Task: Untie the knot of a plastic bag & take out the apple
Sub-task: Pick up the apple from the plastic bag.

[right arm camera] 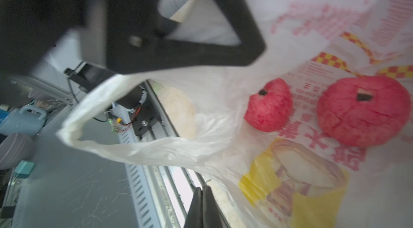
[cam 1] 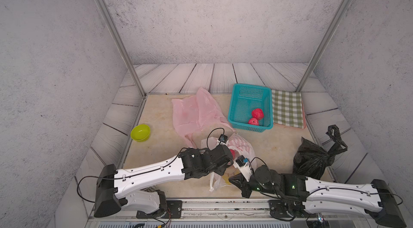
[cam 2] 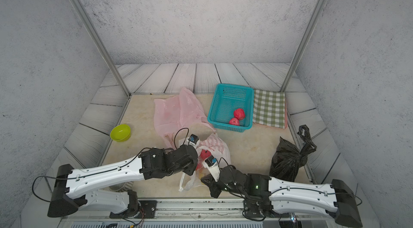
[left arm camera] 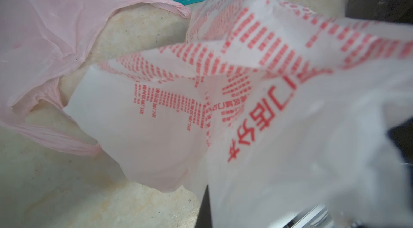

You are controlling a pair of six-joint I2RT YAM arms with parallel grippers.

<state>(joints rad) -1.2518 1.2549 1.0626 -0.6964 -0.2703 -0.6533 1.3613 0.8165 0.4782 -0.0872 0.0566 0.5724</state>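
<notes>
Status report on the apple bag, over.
Shut on white bag rim: left gripper. Shut on nothing: right gripper. Mouth open, two apples inside. Nothing in the way.

Robot lab cell, aluminium posts (cam 1: 112, 30), printed wall panels (cam 1: 212, 14); mounting rail (cam 1: 223, 203)

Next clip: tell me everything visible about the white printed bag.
The white bag is thin, translucent, crumpled plastic with red print and a yellow picture panel. It lies on the table near its front, mouth open, no knot showing, one handle loop free. Two red apples sit inside. The left pincer is shut on its rim; the right pincer is shut on nothing.
</notes>
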